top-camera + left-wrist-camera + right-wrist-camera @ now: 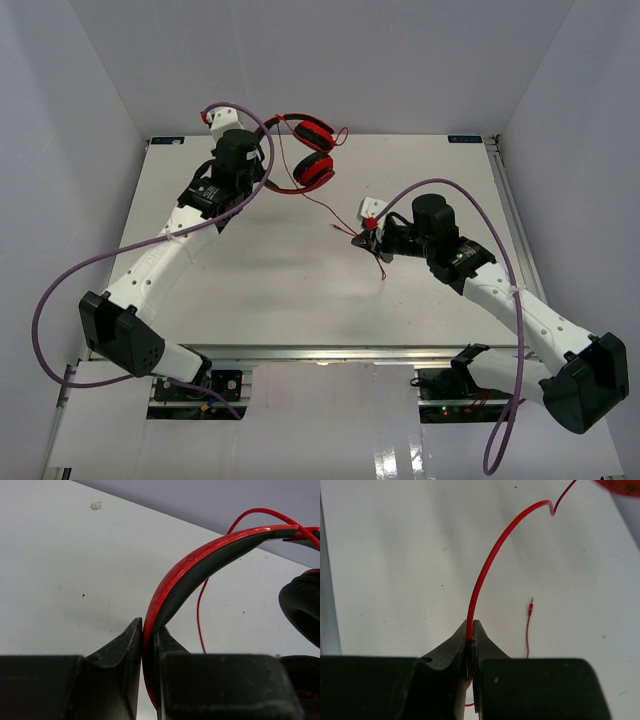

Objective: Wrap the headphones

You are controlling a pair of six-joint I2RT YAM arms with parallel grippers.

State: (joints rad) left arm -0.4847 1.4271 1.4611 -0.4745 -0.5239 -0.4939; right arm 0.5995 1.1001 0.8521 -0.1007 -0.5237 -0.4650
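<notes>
The red headphones point(308, 150) are held up over the table's far middle, with two red-and-black ear cups. My left gripper point(262, 172) is shut on their black-and-red headband point(200, 562); in the left wrist view its jaws point(148, 630) pinch the band, and one black ear cup point(302, 605) shows at the right. The thin red cord point(325, 210) runs from the cups toward my right gripper point(370, 240), which is shut on it. In the right wrist view the cord point(492, 555) rises from the shut gripper point(470, 630) and arcs right. The cord's plug end point(530, 610) lies on the table.
Purple robot cables point(90, 265) loop beside both arms. The white table point(300, 290) has a metal rail along its right edge point(505, 200) and grey walls around it. A small white and red part point(371, 209) sits by the right gripper.
</notes>
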